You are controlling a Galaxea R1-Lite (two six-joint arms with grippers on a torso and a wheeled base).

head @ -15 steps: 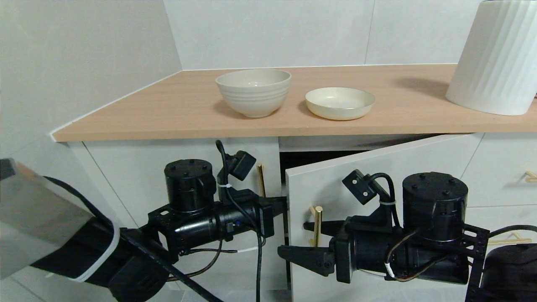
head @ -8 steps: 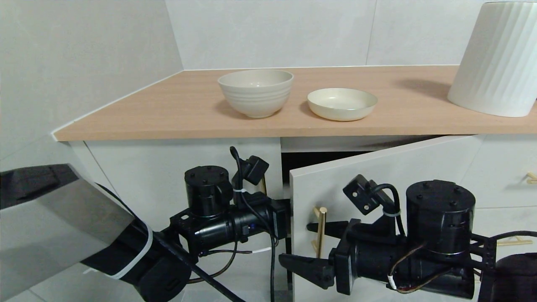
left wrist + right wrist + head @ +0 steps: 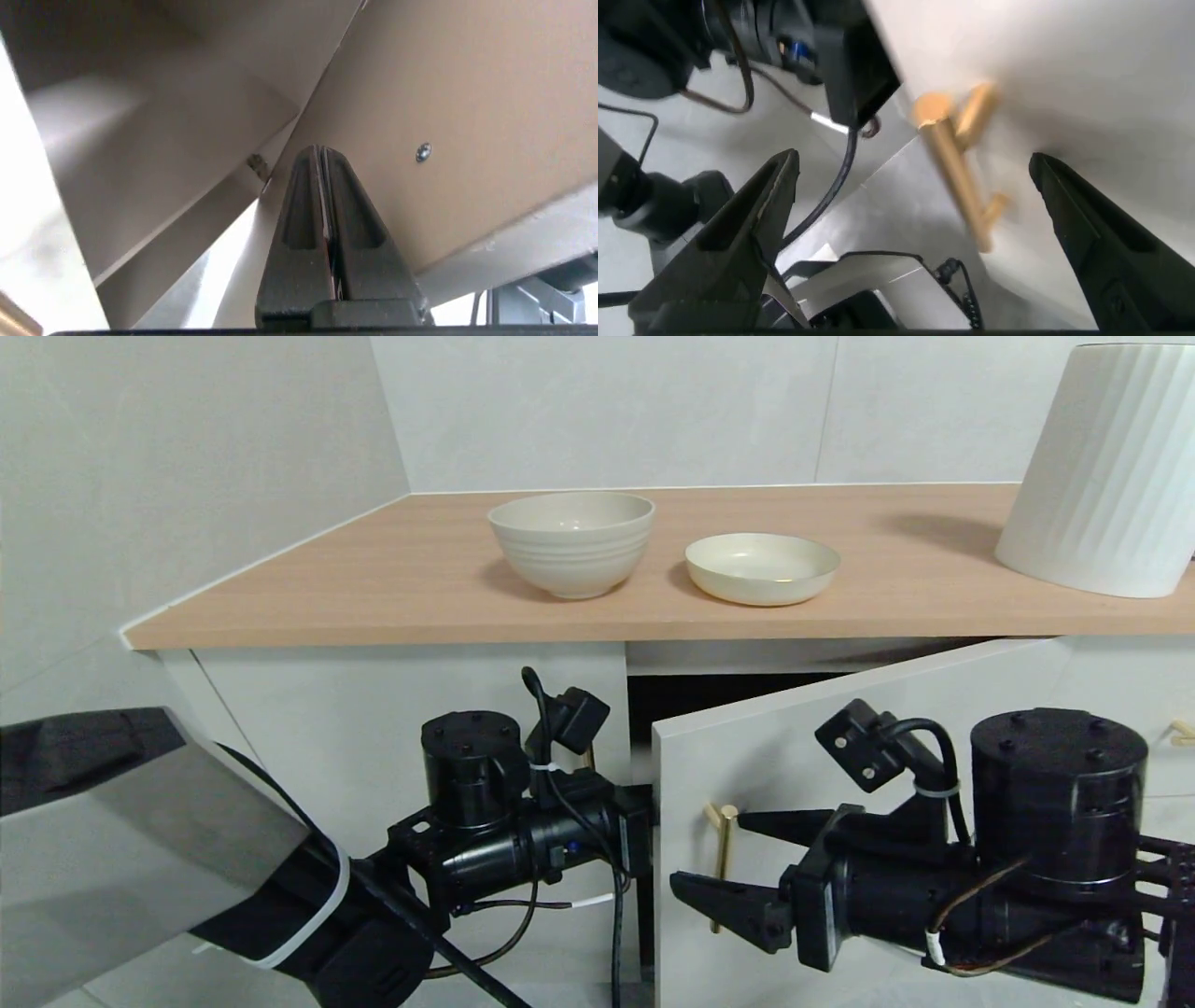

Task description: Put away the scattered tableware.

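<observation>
1. On the counter (image 3: 373, 588), the deep bowl (image 3: 569, 541) and the shallow dish (image 3: 761, 567) stand upright, just beside each other but not touching. A ribbed white container (image 3: 1102, 476) stands well apart at the right end. Treat both pieces of tableware as not yet stowed, since neither gripper is near them.
2. Below the counter, the cabinet door (image 3: 840, 728) stands ajar, with a dark gap at its free edge. Judge the current step as opening the storage space, which has to be done before any tableware can go in.
3. Check the left gripper (image 3: 324, 224). Its fingers are pressed fully together and hold nothing. The tip sits in the gap at the door's free edge, facing the door's inner side. Closed like this, it probably serves as a slim wedge that fits the narrow opening and keeps the door from swinging back.
4. Check the right gripper (image 3: 709, 849). Its jaws are spread wide and hold nothing. The brass handle (image 3: 957, 168) lies between the fingers, with no visible contact. The wide spread gives clearance on either side of the bar for backing away.
5. Expect the next move to call for backing the open right gripper away from the handle and pushing the door further open with the left. Watch for slip on the thin bar and for the left tip being pinched.
</observation>
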